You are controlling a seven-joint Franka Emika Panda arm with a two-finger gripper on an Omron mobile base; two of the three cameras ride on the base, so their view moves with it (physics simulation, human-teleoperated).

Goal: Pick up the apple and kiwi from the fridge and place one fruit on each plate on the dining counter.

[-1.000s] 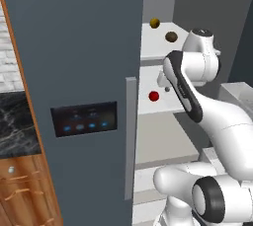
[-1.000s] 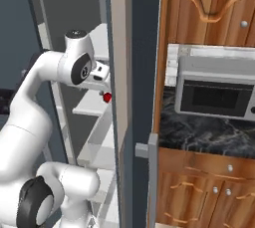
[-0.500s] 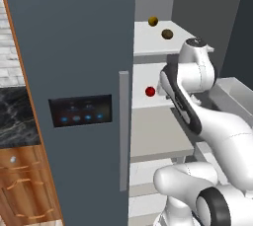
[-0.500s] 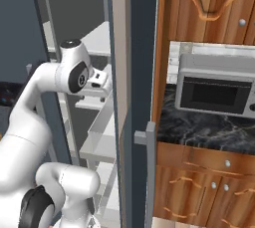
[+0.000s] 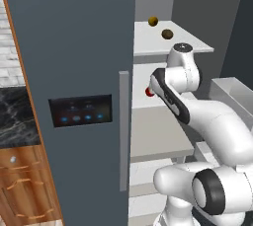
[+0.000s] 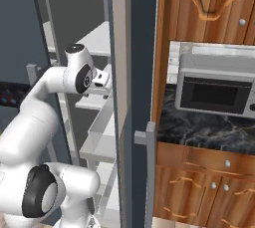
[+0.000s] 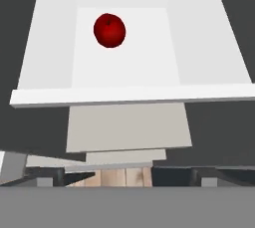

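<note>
The jaws cannot be read here: the hand view carries no clear fingertips at its bottom edge, and in the left base view the hand is hidden behind the arm's own wrist, so whether they stand apart or together I cannot tell. That hand camera looks down along the reach at the apple [image 7: 109,30], which sits alone on a pale shelf [image 7: 124,62], off to the upper left of the view and well short of any contact; the offset suggests the hand is lined up only roughly and needs to shift toward the fruit before closing. In the left base view the apple [image 5: 148,92] peeks out just beside the forearm on the middle shelf, while the kiwi [image 5: 167,34] rests on the shelf above, near a small yellowish-brown fruit [image 5: 153,21]. The fridge [image 5: 74,72] stands open with its grey handle [image 5: 123,131] toward the camera, letting the arm bend in from the side. The apple looks like the first target, as the arm is bent toward its shelf
</note>
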